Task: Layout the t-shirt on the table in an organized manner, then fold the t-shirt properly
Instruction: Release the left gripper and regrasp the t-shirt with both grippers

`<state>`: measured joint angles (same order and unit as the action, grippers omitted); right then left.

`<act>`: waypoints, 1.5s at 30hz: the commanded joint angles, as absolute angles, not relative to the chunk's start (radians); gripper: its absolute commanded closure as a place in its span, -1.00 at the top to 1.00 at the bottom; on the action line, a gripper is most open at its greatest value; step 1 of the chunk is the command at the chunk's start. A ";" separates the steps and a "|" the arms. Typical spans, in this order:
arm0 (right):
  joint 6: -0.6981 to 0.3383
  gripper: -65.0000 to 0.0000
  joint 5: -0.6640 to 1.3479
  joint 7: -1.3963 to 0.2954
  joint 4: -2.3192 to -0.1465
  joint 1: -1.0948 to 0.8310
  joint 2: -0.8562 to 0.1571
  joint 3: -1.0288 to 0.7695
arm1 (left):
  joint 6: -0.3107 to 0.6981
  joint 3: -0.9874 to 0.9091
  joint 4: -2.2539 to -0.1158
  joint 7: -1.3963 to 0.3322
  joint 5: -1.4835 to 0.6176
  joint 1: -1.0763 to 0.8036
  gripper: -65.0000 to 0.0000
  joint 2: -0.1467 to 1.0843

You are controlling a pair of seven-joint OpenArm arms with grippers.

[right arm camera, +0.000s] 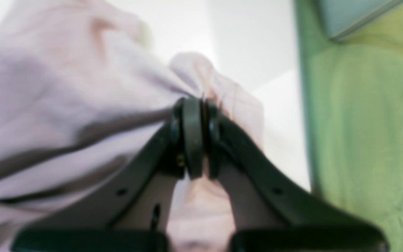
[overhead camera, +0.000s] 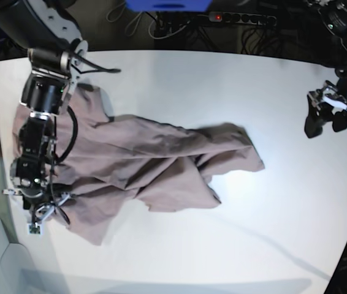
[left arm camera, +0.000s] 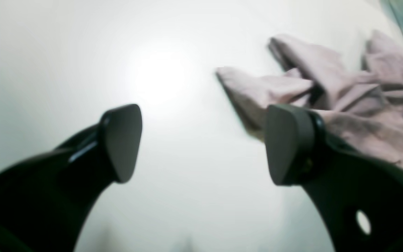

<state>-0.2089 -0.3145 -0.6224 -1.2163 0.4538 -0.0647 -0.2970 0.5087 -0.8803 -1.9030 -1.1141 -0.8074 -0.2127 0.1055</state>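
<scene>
On the white bench (overhead camera: 222, 86), the crumpled t-shirt (overhead camera: 149, 165) lies toward one side. Right tool (right arm camera: 198, 138) is clamped tight on a fold of its cloth; left tool (left arm camera: 201, 143) hangs wide apart, empty, beside the shirt.

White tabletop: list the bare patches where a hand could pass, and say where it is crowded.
Free: the broad bare stretch of the smooth white table between the crumpled mauve cloth t-shirt and the open left gripper, and the near strip below the shirt's hem. Crowded: the side where the right gripper, shut on the shirt, and its arm overlie the cloth.
</scene>
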 commanded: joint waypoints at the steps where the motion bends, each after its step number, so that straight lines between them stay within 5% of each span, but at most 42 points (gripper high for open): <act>1: -0.209 -1.00 -0.306 -0.598 -1.273 0.466 -0.054 -0.286 | 0.516 -0.857 -1.900 -1.098 -0.828 -0.202 0.62 0.119; 9: -0.202 -1.00 -0.309 -0.599 -1.337 0.409 -0.051 -0.240 | 0.516 -0.753 -1.877 -1.089 -0.828 -0.189 0.62 0.116; 17: -0.077 -0.30 -0.311 -0.599 -1.216 0.461 -0.108 -0.321 | 0.516 -0.753 -1.877 -1.089 -0.829 -0.191 0.62 0.124; 22: -0.220 -0.04 -0.306 -0.599 -1.311 0.427 -0.058 -0.308 | 0.516 -0.753 -1.876 -1.090 -0.829 -0.196 0.62 0.124; 32: -0.421 -0.01 -0.309 -0.734 -1.383 0.386 0.007 0.051 | 0.510 -0.774 -1.874 -1.087 -0.826 -0.203 0.62 0.125; 45: -0.421 -0.02 -0.311 -0.733 -1.486 0.214 0.028 0.134 | 0.515 -0.547 -1.644 -1.084 -0.532 0.099 0.62 0.048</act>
